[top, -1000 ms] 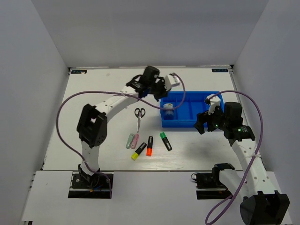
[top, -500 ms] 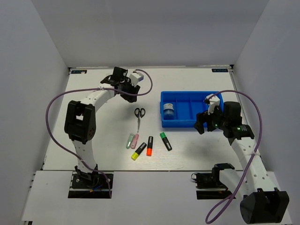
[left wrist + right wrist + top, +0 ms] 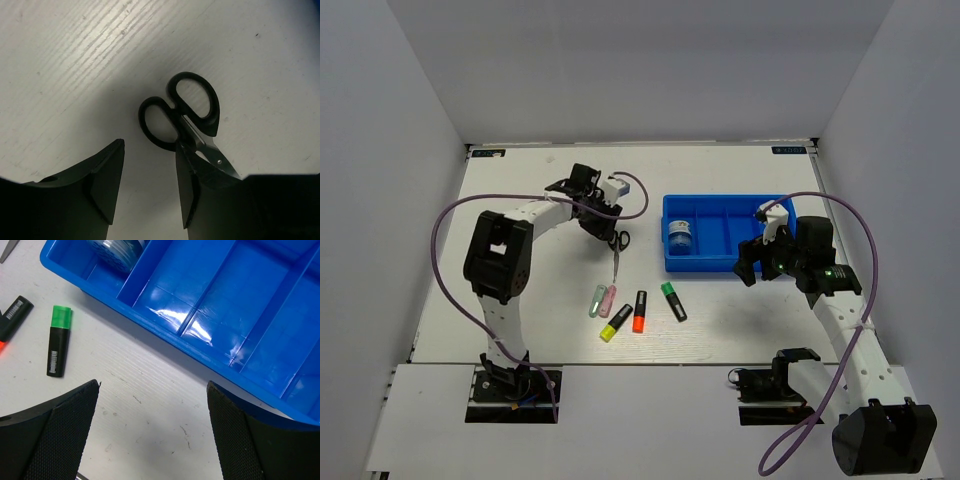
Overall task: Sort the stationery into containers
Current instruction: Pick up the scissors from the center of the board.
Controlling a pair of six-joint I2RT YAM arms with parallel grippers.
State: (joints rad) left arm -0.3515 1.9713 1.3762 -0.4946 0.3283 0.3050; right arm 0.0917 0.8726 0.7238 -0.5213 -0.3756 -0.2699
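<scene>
A white table (image 3: 720,320) sits boxed in by plain grey walls (image 3: 640,70) at nine, twelve and three o'clock, evenly lit.

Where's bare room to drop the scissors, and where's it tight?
Tray compartments right of the jar are bare; so is the table between the green highlighter and the tray's near wall. Tight: the highlighter row by the scissors tip.
</scene>
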